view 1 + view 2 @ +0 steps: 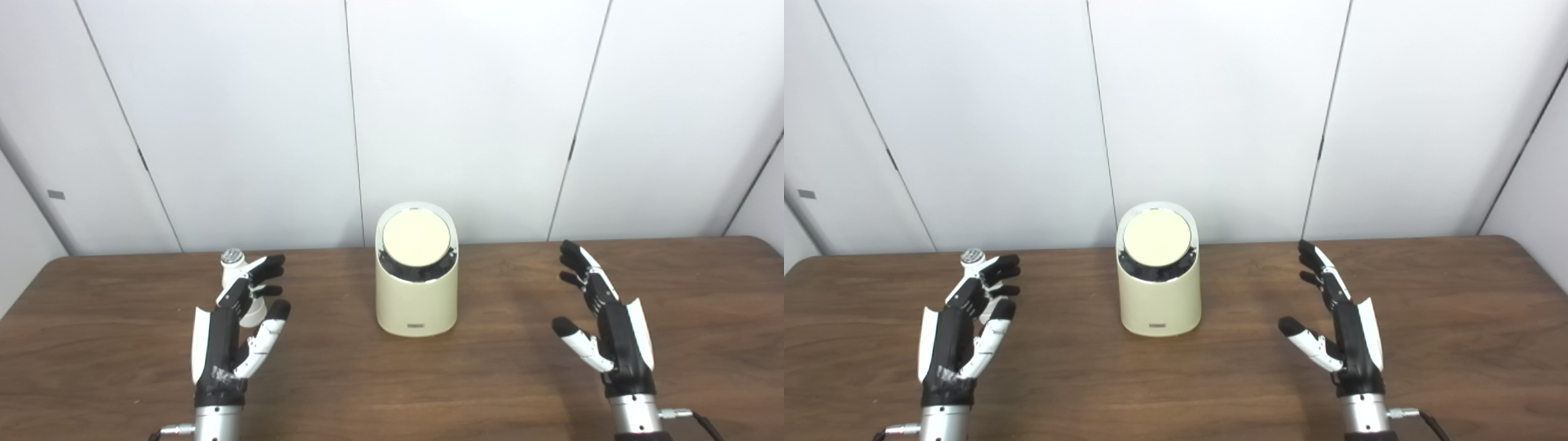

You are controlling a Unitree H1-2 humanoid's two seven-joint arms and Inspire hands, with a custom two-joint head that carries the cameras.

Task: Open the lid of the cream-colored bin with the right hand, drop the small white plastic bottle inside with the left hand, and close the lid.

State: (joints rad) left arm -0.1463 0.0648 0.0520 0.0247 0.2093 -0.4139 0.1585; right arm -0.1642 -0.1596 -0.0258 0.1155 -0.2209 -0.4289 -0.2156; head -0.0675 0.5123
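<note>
The cream-colored bin [416, 303] stands upright at the table's middle, and its round lid [416, 237] lies shut, tilted toward me. The small white plastic bottle [233, 272] with a silvery cap stands upright to the left of the bin. It is partly hidden behind the fingers of my left hand [236, 331]. That hand is open with its fingers apart, close in front of the bottle, and I cannot tell whether it touches it. My right hand [606, 324] is open and empty, palm turned inward, well to the right of the bin.
The brown wooden table [490, 386] runs across the whole view. White wall panels stand right behind its far edge. The table's rounded far corners show at left and right.
</note>
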